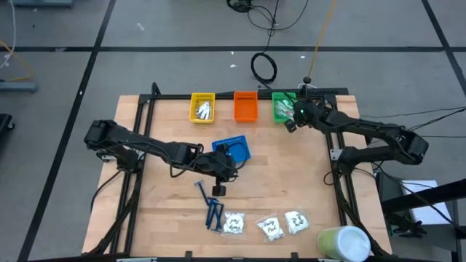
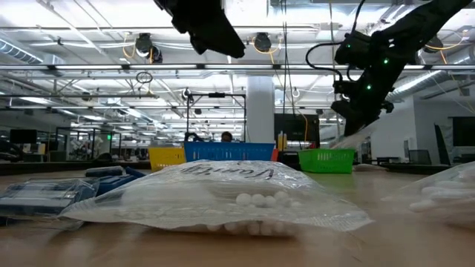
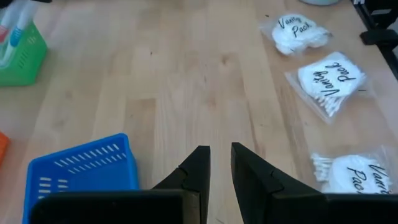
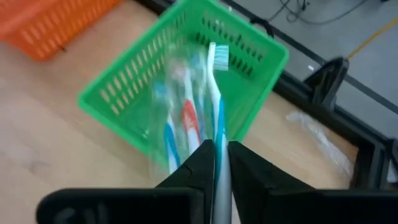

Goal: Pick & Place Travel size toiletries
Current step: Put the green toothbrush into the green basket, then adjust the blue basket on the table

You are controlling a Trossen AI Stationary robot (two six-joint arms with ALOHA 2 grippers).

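A blue-and-white toothbrush [image 4: 216, 93] is sitting pinched between the right pincer's [image 4: 221, 149] narrowed fingers, its long axis running straight out from them and its white bristle head pointing over the green tray [image 4: 118, 93] just beyond; other brushes in that tray are blurring together. The left pincer [image 3: 221, 158], fingers narrow and holding nothing, is hovering beside the blue tray [image 3: 81, 171], facing three clear packets [image 3: 326, 78] reading "Vanity Pack", one cut off.
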